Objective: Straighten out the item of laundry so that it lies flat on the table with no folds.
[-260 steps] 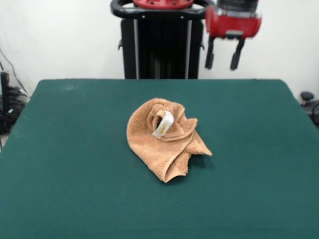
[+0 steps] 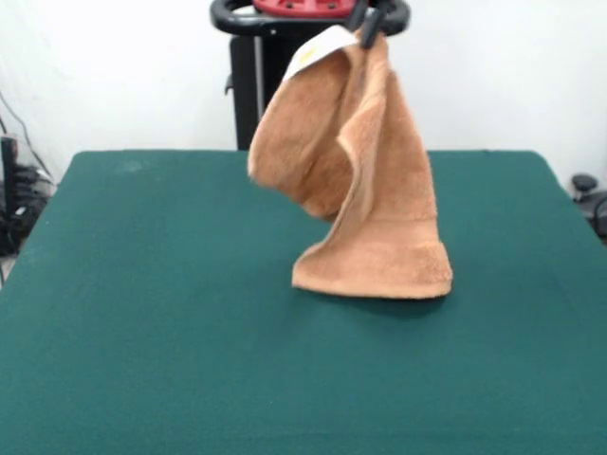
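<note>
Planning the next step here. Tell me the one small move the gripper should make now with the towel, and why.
Probably drag sideways while lowering. The gripper pinches the towel near its white label, holding it up with only the bottom edge touching the table. The cloth hangs with a long vertical fold, so laying it down gradually, lower edge anchored, should spread it rather than let it crumple.

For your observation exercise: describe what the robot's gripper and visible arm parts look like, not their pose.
Only the gripper tips show: two slim, dark, straight fingers at the top edge. Behind them is a black curved ring with red parts above it. No cables or markings are visible on them.
</note>
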Controlling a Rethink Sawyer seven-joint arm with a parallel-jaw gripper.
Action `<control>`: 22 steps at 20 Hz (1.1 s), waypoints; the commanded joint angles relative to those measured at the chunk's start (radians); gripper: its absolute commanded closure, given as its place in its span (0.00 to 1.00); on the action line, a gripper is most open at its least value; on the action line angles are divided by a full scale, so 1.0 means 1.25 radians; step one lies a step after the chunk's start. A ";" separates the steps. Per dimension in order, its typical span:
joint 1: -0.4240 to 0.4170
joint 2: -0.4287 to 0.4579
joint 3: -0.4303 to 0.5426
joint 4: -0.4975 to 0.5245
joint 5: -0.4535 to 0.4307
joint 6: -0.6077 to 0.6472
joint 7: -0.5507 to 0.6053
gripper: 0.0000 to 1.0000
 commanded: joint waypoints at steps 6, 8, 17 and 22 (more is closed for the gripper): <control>0.105 -0.040 0.066 0.078 0.069 0.206 0.249 1.00; 0.118 -0.036 0.066 0.082 0.082 0.205 0.263 1.00; 0.179 -0.045 0.076 0.104 0.151 0.230 0.306 1.00; 0.183 -0.056 0.122 0.173 0.217 0.171 0.274 1.00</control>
